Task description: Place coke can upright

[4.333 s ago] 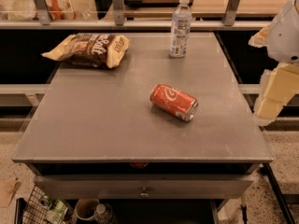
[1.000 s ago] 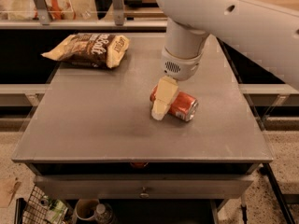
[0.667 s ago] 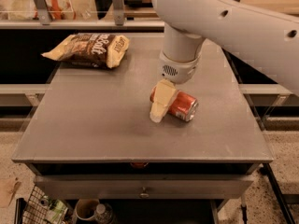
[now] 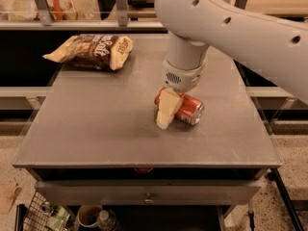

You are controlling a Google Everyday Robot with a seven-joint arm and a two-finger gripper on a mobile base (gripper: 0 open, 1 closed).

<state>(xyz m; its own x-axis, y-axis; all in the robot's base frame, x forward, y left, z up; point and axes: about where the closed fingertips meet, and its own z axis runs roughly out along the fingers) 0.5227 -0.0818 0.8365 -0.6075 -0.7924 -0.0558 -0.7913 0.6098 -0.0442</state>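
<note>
The coke can [image 4: 190,110] is red with a silver end and lies on its side on the grey table [image 4: 96,124], right of centre. My gripper [image 4: 169,113] hangs from the big white arm [image 4: 231,28] and is down at the can's left end, with its cream-coloured tip in front of the can and partly covering it. It does not grip the can yet.
A brown and yellow chip bag [image 4: 91,51] lies at the table's far left. The arm hides the far right of the table. A drawer front [image 4: 144,191] sits below the table edge, with a wire basket [image 4: 43,215] on the floor at the left.
The arm came in from the right edge to stand over the can. In the last second the gripper has sunk slightly at the can's left end. The can has not moved.
</note>
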